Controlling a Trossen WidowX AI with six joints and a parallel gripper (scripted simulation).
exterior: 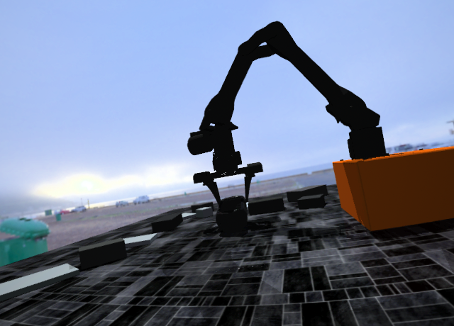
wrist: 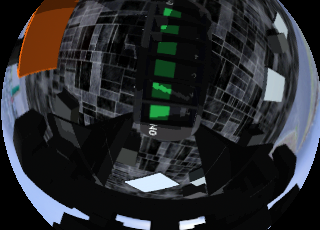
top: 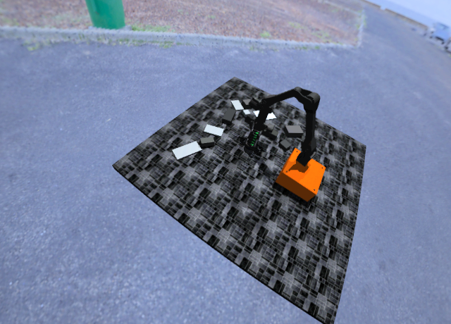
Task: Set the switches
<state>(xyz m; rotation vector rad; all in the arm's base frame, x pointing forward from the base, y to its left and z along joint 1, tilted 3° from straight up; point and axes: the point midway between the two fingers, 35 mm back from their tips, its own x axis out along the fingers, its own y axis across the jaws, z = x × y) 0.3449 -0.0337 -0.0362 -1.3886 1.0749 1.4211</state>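
Observation:
The dark controller unit (top: pixel 254 139) (exterior: pixel 231 220) (wrist: pixel 165 68) is tilted, with the end at the fingers raised and the other end low at the bench. My gripper (top: pixel 256 129) (exterior: pixel 233 202) (wrist: pixel 165 121) is shut on the unit, one finger along each side near the end marked ON. In the wrist view the six rockers run in a column, their green ends on the left and dark ends on the right. The bottom green end looks brightest and a jagged light patch crosses the one above it. Which ends are pressed down is hard to tell. The underside label is hidden.
The orange base (top: pixel 302 175) (exterior: pixel 403 190) (wrist: pixel 45 40) carries the arm. White plates (top: pixel 186 150) (top: pixel 213 129) and dark blocks (top: pixel 207 141) (top: pixel 229 115) lie left of and behind the unit. More dark blocks (top: pixel 293 130) (top: pixel 285 144) lie between the unit and the base side.

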